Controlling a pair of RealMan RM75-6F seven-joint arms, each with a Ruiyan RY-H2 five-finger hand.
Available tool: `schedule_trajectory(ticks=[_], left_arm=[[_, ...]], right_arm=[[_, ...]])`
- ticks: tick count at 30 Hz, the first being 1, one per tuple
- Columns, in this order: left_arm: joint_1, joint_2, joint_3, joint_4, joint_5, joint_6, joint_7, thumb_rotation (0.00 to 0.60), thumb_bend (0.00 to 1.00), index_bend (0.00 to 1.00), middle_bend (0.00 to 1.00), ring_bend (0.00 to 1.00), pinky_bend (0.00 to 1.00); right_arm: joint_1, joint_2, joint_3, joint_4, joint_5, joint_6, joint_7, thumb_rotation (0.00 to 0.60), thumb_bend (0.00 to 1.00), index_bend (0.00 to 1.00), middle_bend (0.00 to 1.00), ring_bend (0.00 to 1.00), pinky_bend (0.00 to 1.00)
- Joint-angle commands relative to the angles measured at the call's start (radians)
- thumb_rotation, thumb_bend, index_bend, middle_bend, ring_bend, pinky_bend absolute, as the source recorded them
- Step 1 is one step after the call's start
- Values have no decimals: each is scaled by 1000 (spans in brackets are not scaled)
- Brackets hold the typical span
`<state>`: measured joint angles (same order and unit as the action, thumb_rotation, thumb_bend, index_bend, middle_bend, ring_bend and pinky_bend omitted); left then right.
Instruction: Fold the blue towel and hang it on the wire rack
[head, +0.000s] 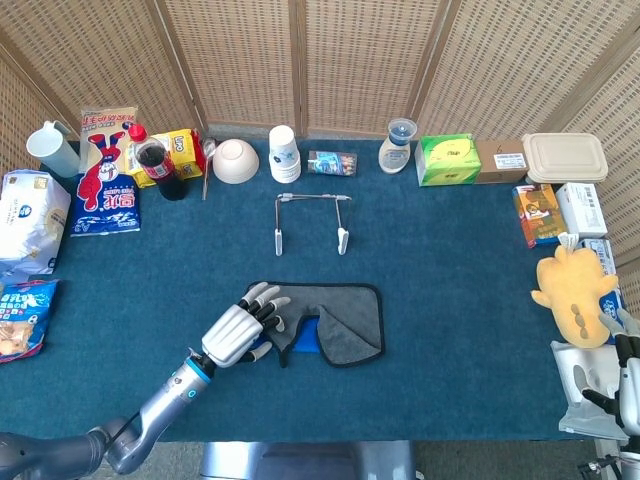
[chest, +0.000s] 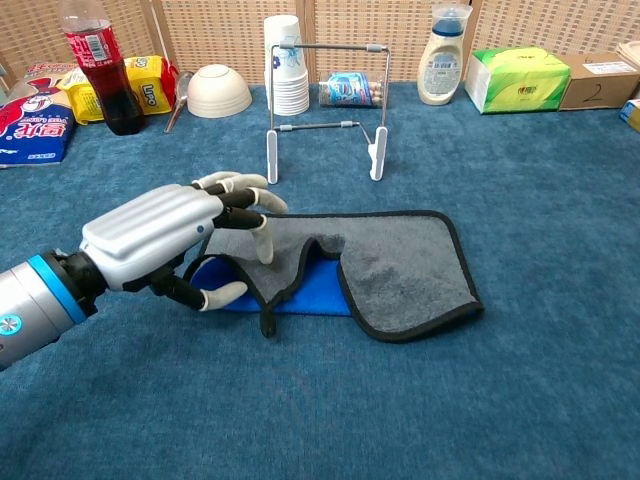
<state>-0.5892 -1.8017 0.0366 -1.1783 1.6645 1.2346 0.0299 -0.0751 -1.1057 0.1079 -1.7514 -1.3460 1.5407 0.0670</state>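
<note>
Closing on towel (chest: 400, 270) edge, left hand (chest: 160, 240)

One towel (chest: 400, 265), one wire rack (chest: 325, 95), one bowl (head: 235, 160), perhaps two bottles (chest: 95, 65).

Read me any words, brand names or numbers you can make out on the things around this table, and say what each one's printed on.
"Lipo", partly hidden: yellow packet behind the cola bottle.
"2": brown cardboard box at the chest view's right edge.
Too blurred to read: cola bottle's red label, red-and-blue snack bag, green tissue pack.
</note>
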Motion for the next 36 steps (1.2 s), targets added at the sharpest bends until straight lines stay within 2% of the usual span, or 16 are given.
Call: schedule_trajectory(ticks=[1, 13, 22, 36], left_arm=[[4, -9, -8, 12, -4, 6, -15, 600, 309, 456, 213, 0, 0], [25, -44, -62, 37, -85, -2, -77, 600, 343, 563, 281, 25, 0], [11, -58, -121, 64, -135, -20, -102, 600, 343, 553, 282, 26, 0], [-4, -92, -157, 128, -194, -65, -105, 600, 342, 545, 279, 25, 0]], right_arm=[[-1, 1, 0, -1, 0, 1, 1, 600, 327, 146, 73, 0, 0], [-7, 5, -2, 3, -2, 6, 9, 600, 329, 146, 73, 0, 0], [-4, 5, -1, 2, 1, 1, 5, 600, 329, 146, 74, 0, 0], [-8, 9, 0, 0, 6, 3, 3, 600, 328, 146, 73, 0, 0]])
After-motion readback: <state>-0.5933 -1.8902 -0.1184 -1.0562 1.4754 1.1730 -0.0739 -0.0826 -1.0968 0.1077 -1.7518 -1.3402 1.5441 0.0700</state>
